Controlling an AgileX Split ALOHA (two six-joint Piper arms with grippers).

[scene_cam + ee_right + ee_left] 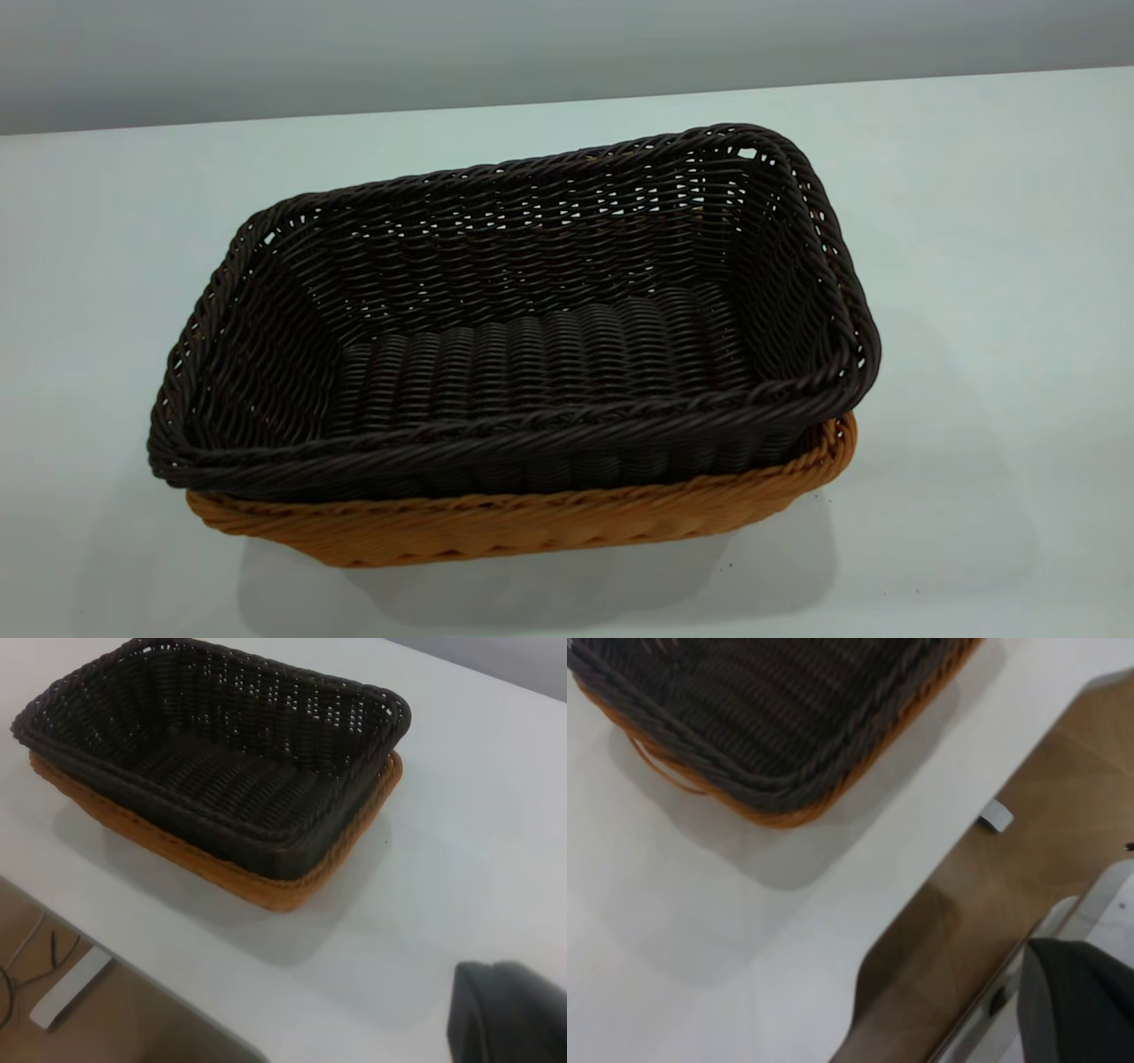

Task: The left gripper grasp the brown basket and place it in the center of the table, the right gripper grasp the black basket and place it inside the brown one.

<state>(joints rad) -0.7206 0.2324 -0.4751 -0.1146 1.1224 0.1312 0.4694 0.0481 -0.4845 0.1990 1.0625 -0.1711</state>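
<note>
The black basket (532, 354) sits nested inside the brown basket (496, 527) on the table (974, 266). Their long sides run left to right. Neither gripper seems clearly visible, so I cannot tell their state.

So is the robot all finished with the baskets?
Looks finished. The black basket sits nested inside the brown basket, about mid-table. No claw is holding either basket; none shows in the exterior view. Nothing seems left to do.

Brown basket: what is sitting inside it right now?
The black basket is nested in the brown basket, and nothing shows inside it. Only the brown one's rim and outer wall show; its floor is covered.
</note>
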